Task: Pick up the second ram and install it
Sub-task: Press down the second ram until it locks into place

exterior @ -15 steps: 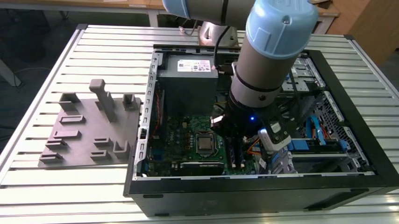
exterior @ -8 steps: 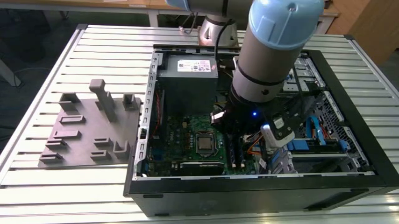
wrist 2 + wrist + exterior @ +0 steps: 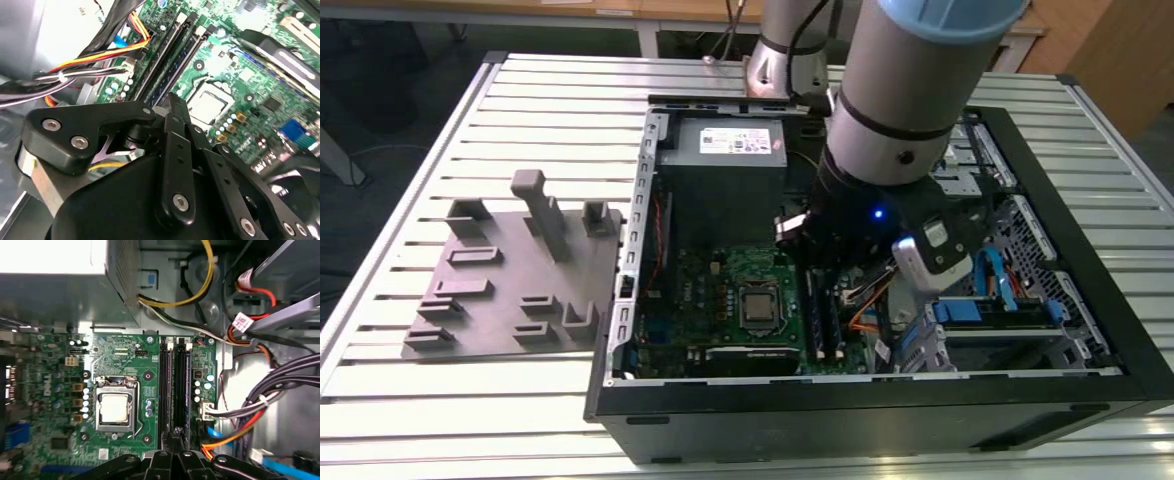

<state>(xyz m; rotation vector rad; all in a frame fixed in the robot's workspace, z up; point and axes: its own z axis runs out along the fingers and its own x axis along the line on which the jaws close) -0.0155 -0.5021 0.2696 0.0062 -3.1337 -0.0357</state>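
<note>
Two long, dark ram sticks (image 3: 165, 390) (image 3: 182, 390) stand side by side in the slots of the green motherboard (image 3: 125, 360), beside the processor socket (image 3: 115, 407). I cannot tell which of them is the second ram. Both sticks (image 3: 167, 57) run away from my gripper (image 3: 171, 100) in the second wrist view. My gripper (image 3: 176, 432) is shut, its black fingers pressed together over the near ends of the sticks. Whether it touches a stick is hidden. In the exterior view the gripper (image 3: 823, 262) hangs inside the open computer case, just above the rams (image 3: 822, 315).
A grey plastic tray (image 3: 507, 290) with upright pegs lies on the slatted table at the exterior view's left. The power supply (image 3: 720, 150) fills the case's far end. Bundled cables (image 3: 260, 405) and the drive cage (image 3: 994, 310) crowd the side next to the slots.
</note>
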